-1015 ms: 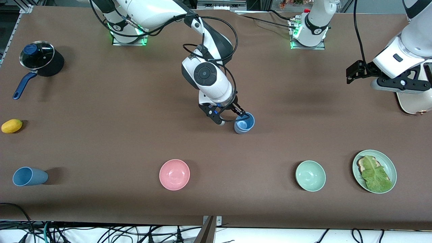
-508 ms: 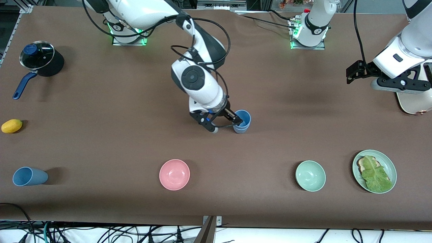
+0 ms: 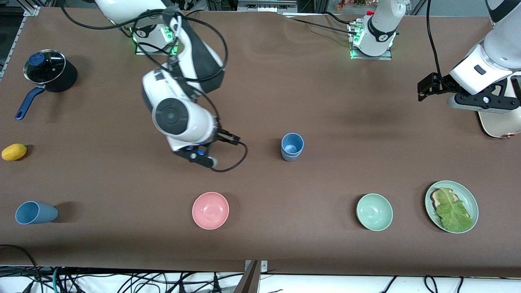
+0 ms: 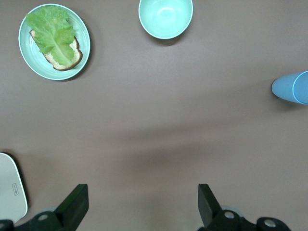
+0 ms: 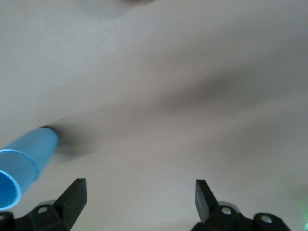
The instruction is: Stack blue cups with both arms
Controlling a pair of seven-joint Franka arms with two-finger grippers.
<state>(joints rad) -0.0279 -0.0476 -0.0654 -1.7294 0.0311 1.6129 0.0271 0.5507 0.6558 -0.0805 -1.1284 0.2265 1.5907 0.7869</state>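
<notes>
With both grippers spread wide and empty, the right gripper (image 3: 220, 151) risks toppling the stacked sky-blue plastic cups (image 3: 292, 146) mid-table if it swings toward them, while the left gripper (image 3: 480, 99) waits.

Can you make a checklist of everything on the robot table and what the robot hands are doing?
Surface: brown table, bare between items.
Job's things: stacked blue cups upright mid-table; another blue cup on its side toward the right arm's end.
Clutter: pink bowl, green bowl, plate with bread and lettuce, lidded saucepan, lemon.
Grippers: right gripper open, empty, over the table beside the stack; left gripper open, empty, waiting.
Cables: black cable looping by the right gripper.
Surroundings: loose wires below the table edge.
</notes>
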